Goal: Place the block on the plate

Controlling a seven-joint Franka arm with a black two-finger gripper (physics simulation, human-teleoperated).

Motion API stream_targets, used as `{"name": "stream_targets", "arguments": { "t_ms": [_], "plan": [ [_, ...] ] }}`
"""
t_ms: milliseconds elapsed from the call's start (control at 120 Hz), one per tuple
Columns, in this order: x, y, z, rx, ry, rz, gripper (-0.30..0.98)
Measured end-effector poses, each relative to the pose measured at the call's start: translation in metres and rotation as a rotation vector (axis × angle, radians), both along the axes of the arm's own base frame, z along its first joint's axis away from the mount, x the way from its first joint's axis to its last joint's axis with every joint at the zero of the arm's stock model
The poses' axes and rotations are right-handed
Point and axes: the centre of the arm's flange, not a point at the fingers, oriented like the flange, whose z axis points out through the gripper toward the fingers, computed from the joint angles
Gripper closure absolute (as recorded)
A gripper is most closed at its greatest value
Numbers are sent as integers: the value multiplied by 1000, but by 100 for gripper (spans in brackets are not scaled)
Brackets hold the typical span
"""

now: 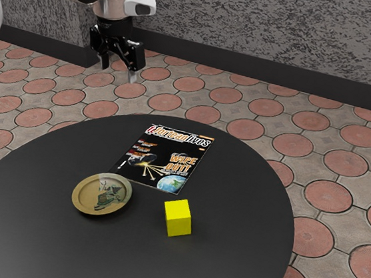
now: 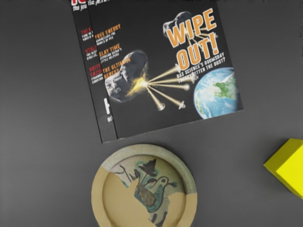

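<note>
With the tool (image 1: 118, 70) open and empty, high above the level of the plate (image 1: 84, 195), I should advance past the plate and descend to the block (image 1: 178, 218), on the tabletop (image 1: 247, 186) toward the exterior view's right of the plate.

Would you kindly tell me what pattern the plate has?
The plate has a teal-and-brown bird on tan, clearest in the wrist view.

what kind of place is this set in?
Probably a patio or a tiled room, can't tell indoors from out. Signs: paving-like floor with reddish discs set in grey, mottled grey wall with a dark baseboard, and a round black table.
</note>
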Motion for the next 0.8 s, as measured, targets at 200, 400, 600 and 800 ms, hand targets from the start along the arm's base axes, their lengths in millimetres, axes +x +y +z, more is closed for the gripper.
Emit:
{"name": "stream_targets", "arguments": {
  "t_ms": [200,400,600,800],
  "plan": [
    [12,-21,-35,10,45,-49,2],
    [53,-90,-148,6,133,-305,2],
    [48,-146,-251,-52,157,-555,2],
    [4,-168,-274,-84,119,-730,2]
  ]
}}
